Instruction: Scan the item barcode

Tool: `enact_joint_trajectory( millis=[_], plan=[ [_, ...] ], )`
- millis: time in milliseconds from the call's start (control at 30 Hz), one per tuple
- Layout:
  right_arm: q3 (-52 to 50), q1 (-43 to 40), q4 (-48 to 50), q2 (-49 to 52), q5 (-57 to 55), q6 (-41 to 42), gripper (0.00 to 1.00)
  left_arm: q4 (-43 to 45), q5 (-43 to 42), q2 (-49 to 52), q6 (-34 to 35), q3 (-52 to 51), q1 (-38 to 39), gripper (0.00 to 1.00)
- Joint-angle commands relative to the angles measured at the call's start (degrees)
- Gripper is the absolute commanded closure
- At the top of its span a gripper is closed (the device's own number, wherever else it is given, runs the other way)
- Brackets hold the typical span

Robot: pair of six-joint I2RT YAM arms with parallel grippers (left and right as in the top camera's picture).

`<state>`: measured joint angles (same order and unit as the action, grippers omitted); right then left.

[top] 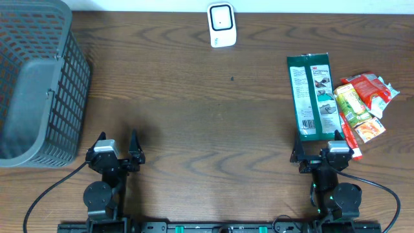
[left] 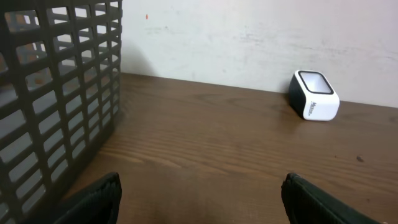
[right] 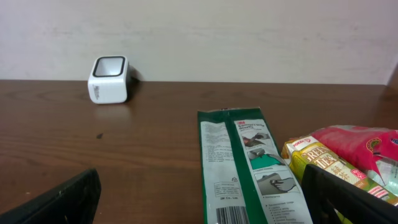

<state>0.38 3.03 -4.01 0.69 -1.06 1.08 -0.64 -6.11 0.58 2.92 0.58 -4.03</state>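
Note:
A flat green and white packet [top: 312, 96] lies on the table at the right, its barcode [right: 234, 216] facing up at the near end. A white barcode scanner [top: 221, 25] stands at the far edge, also seen in the left wrist view [left: 314, 95] and the right wrist view [right: 109, 79]. My right gripper [top: 318, 153] rests open just in front of the packet's near end, nothing between its fingers [right: 354, 200]. At the near left my left gripper [top: 116, 149] sits open over bare wood, with nothing between its fingers [left: 99, 200].
A grey mesh basket [top: 35, 84] fills the far left corner, close to my left arm. A pile of snack packets, a yellow-green tea pack [top: 351, 103] and red pouches [top: 370, 87], lies right of the green packet. The brown wooden table [top: 194, 110] runs between.

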Motion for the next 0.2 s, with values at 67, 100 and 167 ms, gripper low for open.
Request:
enact_joint_trajectory(
  millis=[67, 100, 167],
  plan=[
    [-0.09, -0.31, -0.22, -0.37, 0.07, 0.13, 0.01, -2.69, -2.43, -0.35, -0.74, -0.35, -0.02, 0.17],
    [-0.09, -0.31, -0.22, -0.37, 0.07, 0.13, 0.01, -2.69, -2.43, -0.35, -0.74, -0.35, -0.02, 0.17],
    [-0.09, -0.31, -0.22, -0.37, 0.07, 0.13, 0.01, -2.69, -2.43, -0.35, -0.74, -0.35, -0.02, 0.16]
  ],
)
